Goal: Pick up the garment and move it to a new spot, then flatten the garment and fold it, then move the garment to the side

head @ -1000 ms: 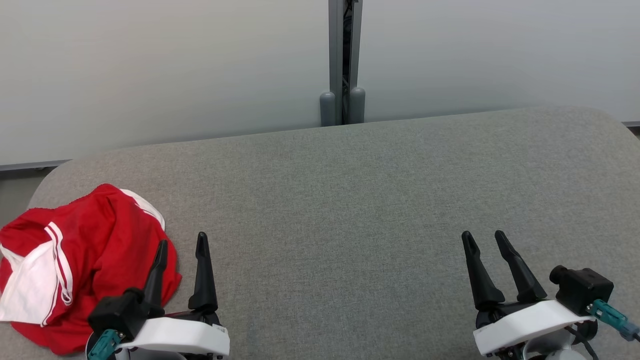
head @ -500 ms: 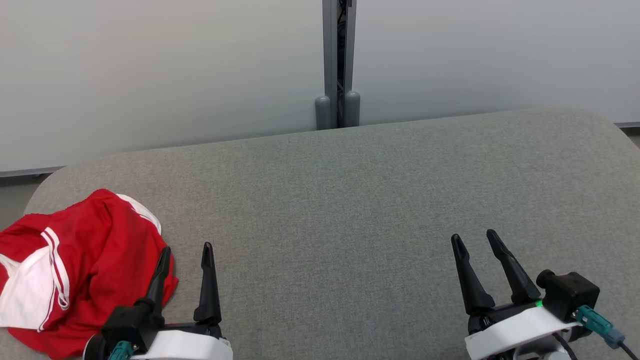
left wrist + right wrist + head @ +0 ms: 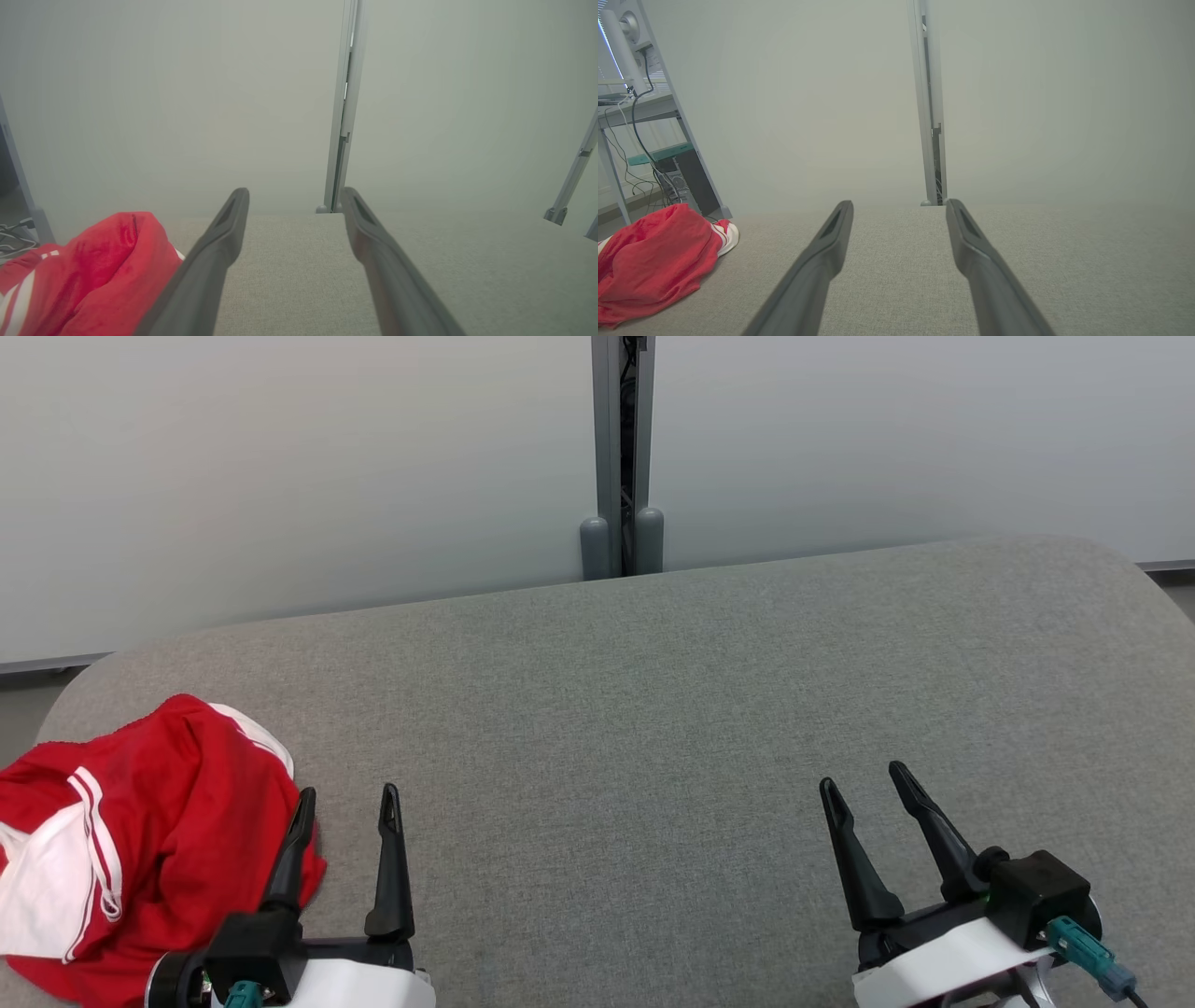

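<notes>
1. Though not yet lifted, entered first: crumpled red garment with white panels and stripes (image 3: 140,840), heaped at the left near corner of the grey fabric-covered table with rounded corners (image 3: 607,709), running out past the head view's left border.
2. Left gripper (image 3: 348,791): two long dark fingers spread apart, nothing between them. Placed just beside the garment's right edge. Outer finger overlapping the red cloth in the head view; contact impossible to tell. In the left wrist view, cloth to the outside of that finger, none inside the gap.
3. Right gripper (image 3: 863,776): fingers likewise spread and empty, low over bare table, well apart from the garment.
4. Done so far, judging by the lie of the cloth: nothing. No flattening, no fold, no grip.
5. Left to do: pick-up, move to a new spot, flattening, folding, final move to the side.
6. Likely next: left-arm reach onto the heap. Broad bare middle of the table judged suitable as the new spot.
</notes>
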You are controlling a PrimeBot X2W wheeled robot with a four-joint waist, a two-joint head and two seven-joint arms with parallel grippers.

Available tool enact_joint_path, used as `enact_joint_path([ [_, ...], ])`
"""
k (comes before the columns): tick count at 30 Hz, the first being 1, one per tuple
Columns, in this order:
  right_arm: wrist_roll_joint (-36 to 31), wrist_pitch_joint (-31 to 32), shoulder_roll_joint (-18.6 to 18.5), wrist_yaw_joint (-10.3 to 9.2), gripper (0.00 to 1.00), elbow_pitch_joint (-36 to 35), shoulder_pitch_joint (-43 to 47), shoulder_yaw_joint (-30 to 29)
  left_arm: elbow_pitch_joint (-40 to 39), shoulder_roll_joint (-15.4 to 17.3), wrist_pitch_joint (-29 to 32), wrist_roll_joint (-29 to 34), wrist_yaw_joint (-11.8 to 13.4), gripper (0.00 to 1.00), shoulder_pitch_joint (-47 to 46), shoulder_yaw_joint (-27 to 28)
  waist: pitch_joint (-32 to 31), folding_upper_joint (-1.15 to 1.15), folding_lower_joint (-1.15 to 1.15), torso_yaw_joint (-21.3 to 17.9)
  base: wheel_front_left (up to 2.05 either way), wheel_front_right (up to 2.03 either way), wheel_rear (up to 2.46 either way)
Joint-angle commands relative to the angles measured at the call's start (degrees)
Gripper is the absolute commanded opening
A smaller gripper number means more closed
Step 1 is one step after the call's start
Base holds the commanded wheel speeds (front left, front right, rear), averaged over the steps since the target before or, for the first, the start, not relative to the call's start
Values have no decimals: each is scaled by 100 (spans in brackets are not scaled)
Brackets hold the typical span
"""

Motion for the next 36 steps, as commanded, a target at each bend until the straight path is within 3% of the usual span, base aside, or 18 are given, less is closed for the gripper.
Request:
enact_joint_path([
  [1,-128,-79,-54,10,100,-34,1,38,-26,28,-45,158,17,100,84,19,-11,0,0,-10,0,0,0],
  [9,-417,-187,-63,10,100,-53,12,134,2,29,-99,373,19,100,146,42,-29,0,0,-63,0,0,0],
  [28,-304,-179,-58,10,100,49,27,7,113,29,-95,318,-9,100,128,30,-25,0,0,-53,0,0,0],
  [36,-344,-175,-56,10,100,17,112,-64,127,29,-95,275,-3,100,97,54,-37,0,0,140,0,0,0],
])
